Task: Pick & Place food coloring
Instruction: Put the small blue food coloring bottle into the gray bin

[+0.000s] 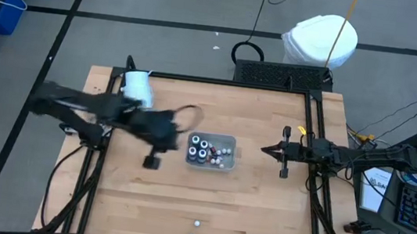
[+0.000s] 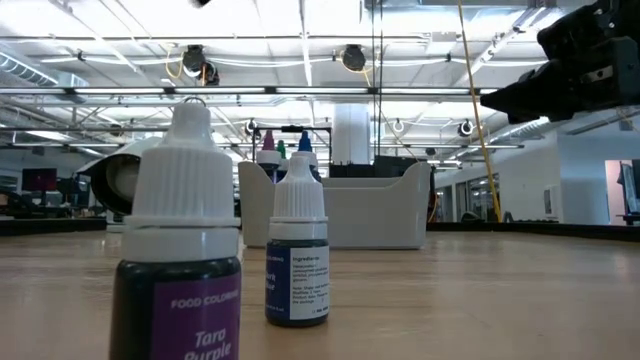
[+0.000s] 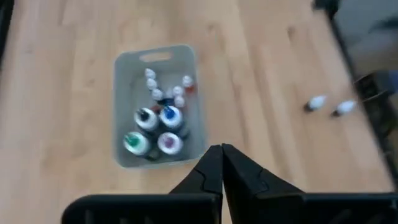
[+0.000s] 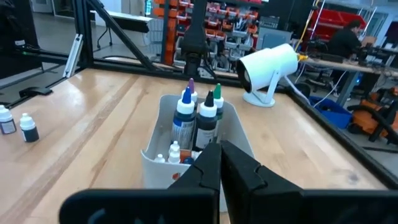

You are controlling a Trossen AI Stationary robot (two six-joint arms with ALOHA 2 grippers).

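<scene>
The left gripper point(image 3: 222, 163) is closed, its two dark, wedge-shaped fingers meeting at a point with nothing between them; it hangs above the table just beside the tray, on the tray's left in the high view. The right gripper point(image 4: 219, 163) is likewise closed and empty; it waits well to the right of the tray, pointing toward it.

The tray point(image 1: 230, 144) is a pale grey, rectangular plastic bin with rounded corners and smooth walls; it sits near the centre of the table point(image 1: 261, 210), a light wooden top of jointed planks framed by dark rails. Inside the tray stand four tall food coloring bottles point(image 3: 152, 129), dark-bodied with white dropper caps, and a cluster of tiny white bottles point(image 3: 165, 89), some with red. Two small bottles point(image 1: 193, 229) stand on the bare wood near the table's front edge, well apart from the tray.

Only the low view shows these two bottles close: ribbed white caps, dark liquid, printed labels, the nearer one purple. The right wrist view shows the tall bottles' coloured tips in profile most closely. A white cylindrical lamp-like unit point(image 1: 138, 85) sits at the table's rear left.
</scene>
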